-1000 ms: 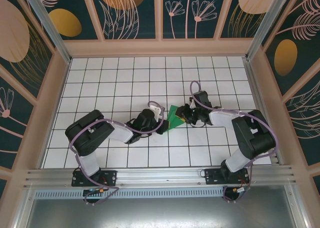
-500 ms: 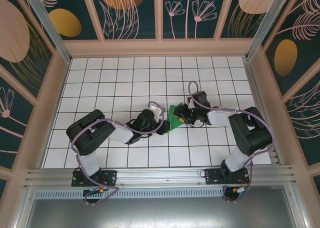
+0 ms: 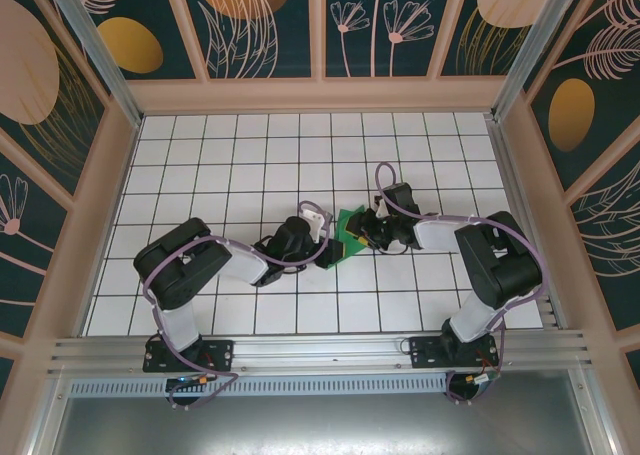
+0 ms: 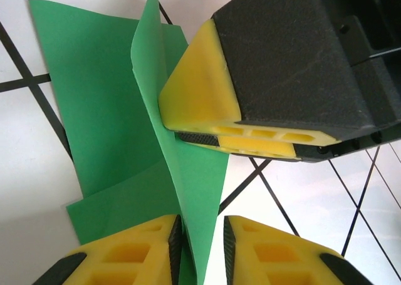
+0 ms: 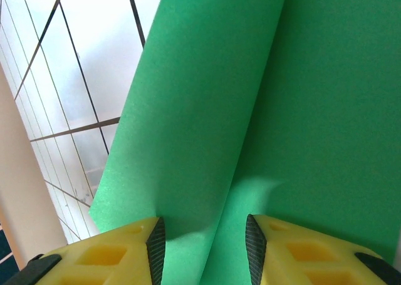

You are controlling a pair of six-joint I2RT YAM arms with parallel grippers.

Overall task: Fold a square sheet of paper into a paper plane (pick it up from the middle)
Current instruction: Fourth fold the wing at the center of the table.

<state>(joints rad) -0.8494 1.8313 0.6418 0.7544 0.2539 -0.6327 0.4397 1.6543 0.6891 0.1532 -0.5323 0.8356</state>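
The left gripper point(image 4: 202, 235) is parted, and the green sheet point(image 4: 113, 109) has its raised crease running straight out between its fingers; the right gripper point(image 5: 203, 235), spread, straddles it.

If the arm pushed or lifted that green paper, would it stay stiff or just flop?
Probably floppy: the green paper bows in a soft curve in the right wrist view. It likely keeps creases, since a flap stands upright between the fingers of the left gripper. Being thin, it would probably slide or buckle when pushed.
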